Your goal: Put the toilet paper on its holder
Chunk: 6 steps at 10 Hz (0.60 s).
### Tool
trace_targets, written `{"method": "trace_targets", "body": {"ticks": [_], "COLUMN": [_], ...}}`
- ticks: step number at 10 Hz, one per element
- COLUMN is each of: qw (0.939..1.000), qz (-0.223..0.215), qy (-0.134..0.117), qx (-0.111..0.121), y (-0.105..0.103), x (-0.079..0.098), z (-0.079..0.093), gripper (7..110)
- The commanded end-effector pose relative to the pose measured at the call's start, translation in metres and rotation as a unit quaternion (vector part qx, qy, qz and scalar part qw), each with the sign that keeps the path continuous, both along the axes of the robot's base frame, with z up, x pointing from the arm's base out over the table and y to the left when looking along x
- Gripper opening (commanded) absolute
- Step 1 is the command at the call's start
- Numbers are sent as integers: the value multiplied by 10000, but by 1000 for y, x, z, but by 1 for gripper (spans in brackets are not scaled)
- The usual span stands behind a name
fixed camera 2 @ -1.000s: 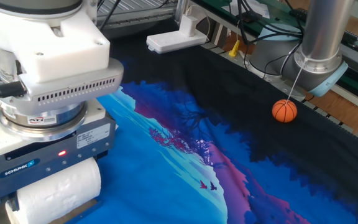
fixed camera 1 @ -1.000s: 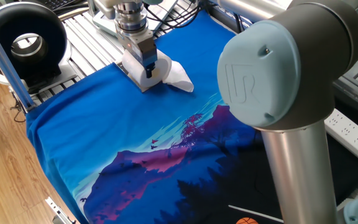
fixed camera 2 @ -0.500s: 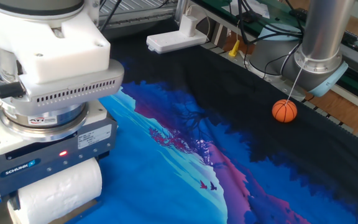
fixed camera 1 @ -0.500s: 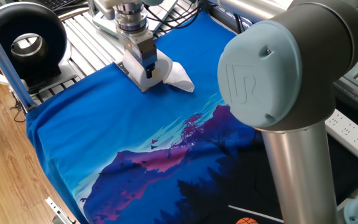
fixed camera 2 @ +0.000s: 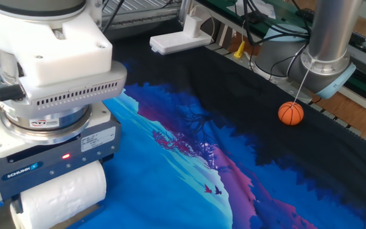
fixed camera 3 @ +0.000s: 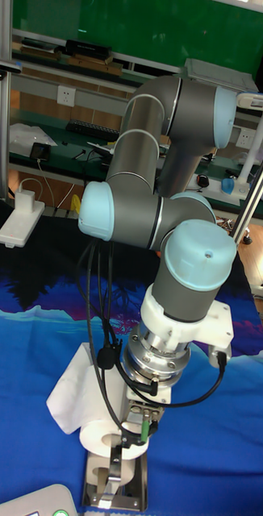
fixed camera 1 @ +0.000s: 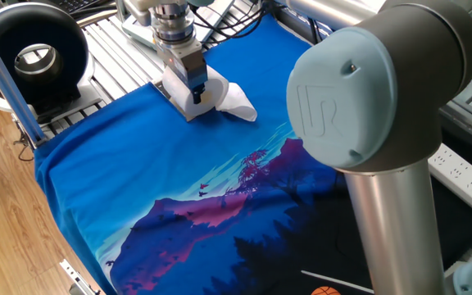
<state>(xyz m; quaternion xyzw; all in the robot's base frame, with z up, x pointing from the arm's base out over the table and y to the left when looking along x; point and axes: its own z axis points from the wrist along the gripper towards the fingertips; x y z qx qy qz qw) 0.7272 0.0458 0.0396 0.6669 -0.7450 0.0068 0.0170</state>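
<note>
One fixed view shows the two-finger gripper (fixed camera 1: 193,88) low over the blue printed cloth (fixed camera 1: 121,176), its fingers hugging the fat white roll of toilet paper (fixed camera 1: 206,93), whose loose sheet trails off to the side. A black round fan (fixed camera 1: 33,56) sits well apart beyond the cloth edge.

From the other fixed view the roll (fixed camera 2: 59,193) looks soft and quilted, light, easily squashed, so I'd judge a gentle squeeze across its flat ends or body is best. An orange toy basketball (fixed camera 2: 291,113) and a white plastic block (fixed camera 2: 180,39) lie far off and obstruct nothing.

Tall fixed view puts the roll (fixed camera 3: 95,415) just above the shiny silver metal holder (fixed camera 3: 114,484), whose plate rests on the cloth directly below. The dangling black cable (fixed camera 3: 106,355) and the trailing sheet could snag the bent arm, I reckon.
</note>
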Motion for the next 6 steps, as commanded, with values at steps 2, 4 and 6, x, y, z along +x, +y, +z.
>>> {"method": "trace_targets", "body": {"ticks": [2,4,6], "qw": [9997,9995,9993], "qz": [-209,-246,-254], "qy": [-112,-189,-212], "qx": [91,116,147], "y": [3,5,6], "x": [6,9,11], "z": [1,1,1], "gripper": [7,7,7]}}
